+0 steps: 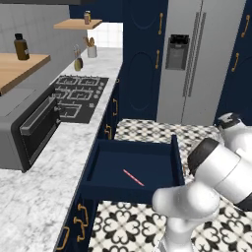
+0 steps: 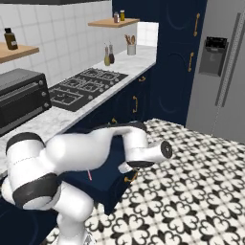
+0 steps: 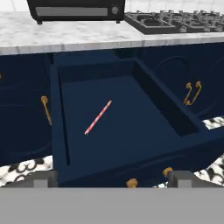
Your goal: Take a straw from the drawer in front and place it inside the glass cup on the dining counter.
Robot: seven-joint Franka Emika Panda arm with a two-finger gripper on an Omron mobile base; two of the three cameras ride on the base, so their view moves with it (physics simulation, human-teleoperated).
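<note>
The navy drawer (image 3: 170,109) stands pulled out below the marbled worktop, also seen from the base as the drawer (image 1: 174,157) and the drawer (image 2: 112,184). A thin pink-red straw (image 3: 98,117) lies flat and diagonal on its dark floor, left of the middle; it is the straw (image 1: 133,177) and a short bit of the straw (image 2: 89,175) beside my arm. My gripper (image 3: 112,180) hangs in front of and above the drawer front, open wide, nothing between its fingertips (image 3: 43,179). The glass cup and the dining counter are out of view.
A black toaster oven (image 3: 74,8) and a gas hob (image 1: 78,96) sit on the worktop (image 1: 39,197) behind the drawer. Gold-handled cabinet doors (image 3: 192,92) flank the drawer. A steel fridge (image 1: 202,59) stands further along, over patterned floor tiles (image 2: 191,191).
</note>
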